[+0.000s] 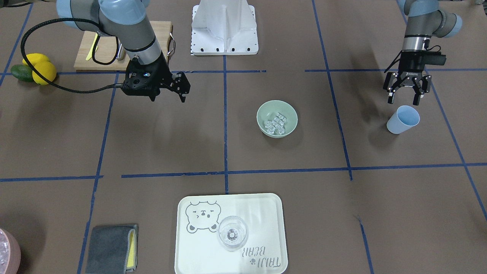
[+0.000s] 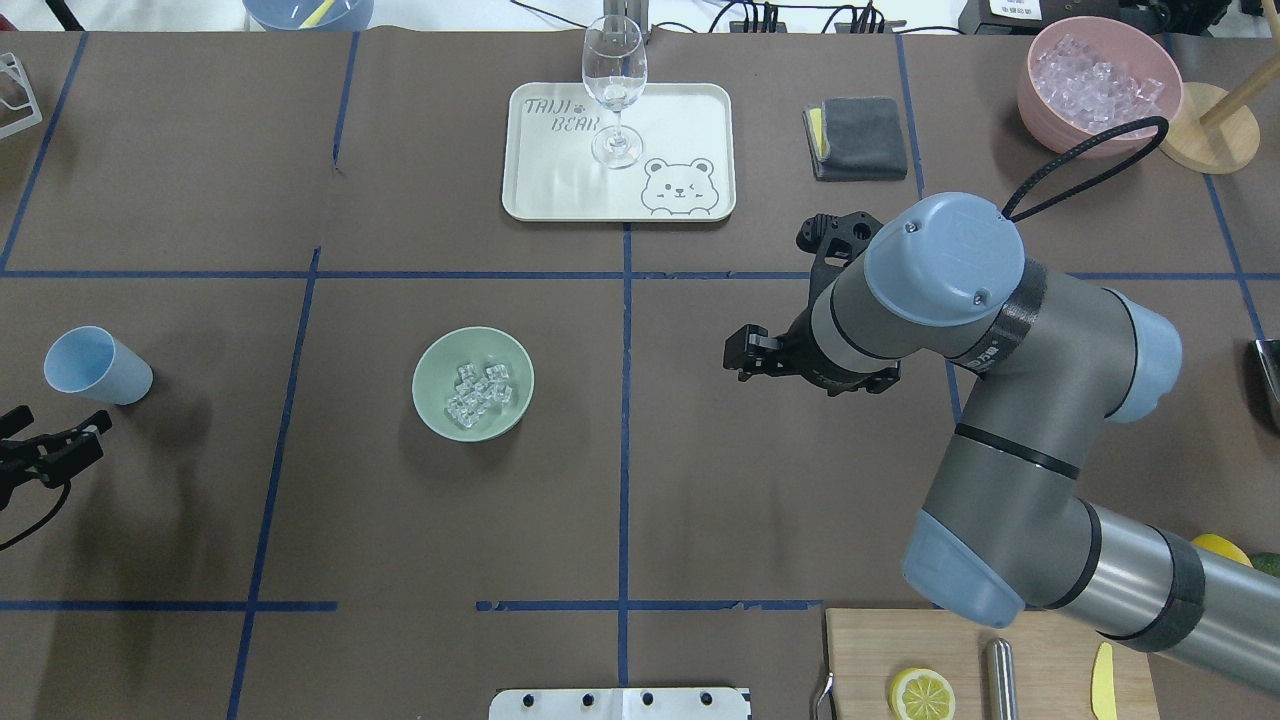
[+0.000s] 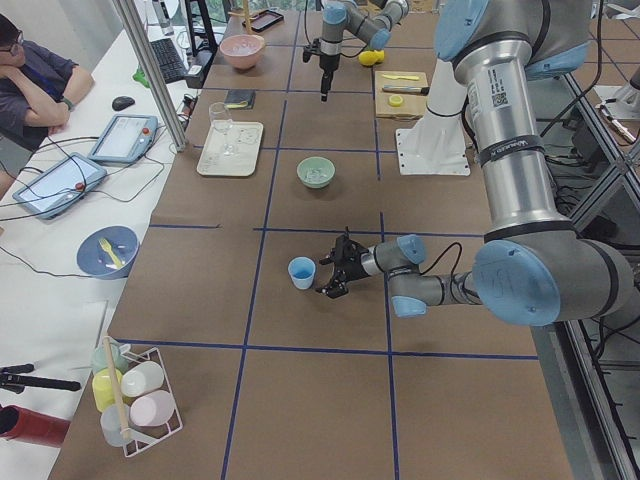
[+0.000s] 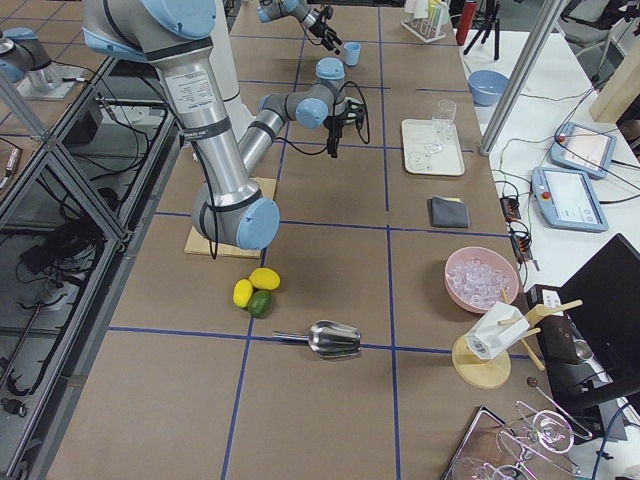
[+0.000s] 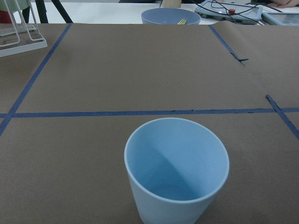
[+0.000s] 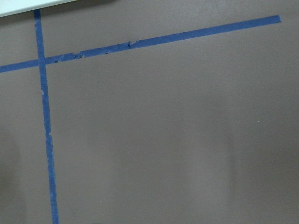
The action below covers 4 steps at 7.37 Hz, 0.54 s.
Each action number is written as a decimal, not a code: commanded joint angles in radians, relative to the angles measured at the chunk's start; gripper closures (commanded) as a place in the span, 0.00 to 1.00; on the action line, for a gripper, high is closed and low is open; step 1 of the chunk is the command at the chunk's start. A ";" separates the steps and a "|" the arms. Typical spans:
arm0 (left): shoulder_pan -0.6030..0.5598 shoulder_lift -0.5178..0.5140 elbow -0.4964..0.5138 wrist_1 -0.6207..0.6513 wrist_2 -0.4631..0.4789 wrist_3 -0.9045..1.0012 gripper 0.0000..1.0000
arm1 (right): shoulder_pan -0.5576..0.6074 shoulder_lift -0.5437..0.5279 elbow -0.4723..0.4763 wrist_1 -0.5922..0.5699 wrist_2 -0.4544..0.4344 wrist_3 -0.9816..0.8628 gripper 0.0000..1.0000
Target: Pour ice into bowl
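Observation:
The pale sage-green bowl (image 1: 291, 114) (image 2: 435, 365) stands near the table's middle, with the ice (image 1: 276, 123) (image 2: 478, 393), several small clear cubes, lying inside it. The light blue cup (image 1: 403, 119) (image 2: 97, 365) (image 5: 177, 172) stands upright and empty on the robot's left side. My left gripper (image 1: 405, 99) (image 2: 50, 450) is open and empty, just behind the cup and apart from it. My right gripper (image 1: 183, 89) (image 2: 738, 358) hovers open and empty above bare table, to the robot's right of the bowl. Its wrist view shows brown paper, blue tape and the edge of a white tray.
A white tray (image 1: 266, 213) (image 2: 680, 110) with a stemmed glass (image 1: 232, 233) (image 2: 613, 90) sits at the far edge. A grey cloth (image 2: 857, 137), a pink container of clear pieces (image 2: 1098, 85), a cutting board (image 2: 1040, 660), and lemons (image 1: 42, 70) lie on the robot's right side.

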 commanded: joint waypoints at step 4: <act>-0.012 0.184 -0.267 0.012 -0.316 0.078 0.00 | -0.014 0.114 -0.097 0.000 -0.003 0.003 0.00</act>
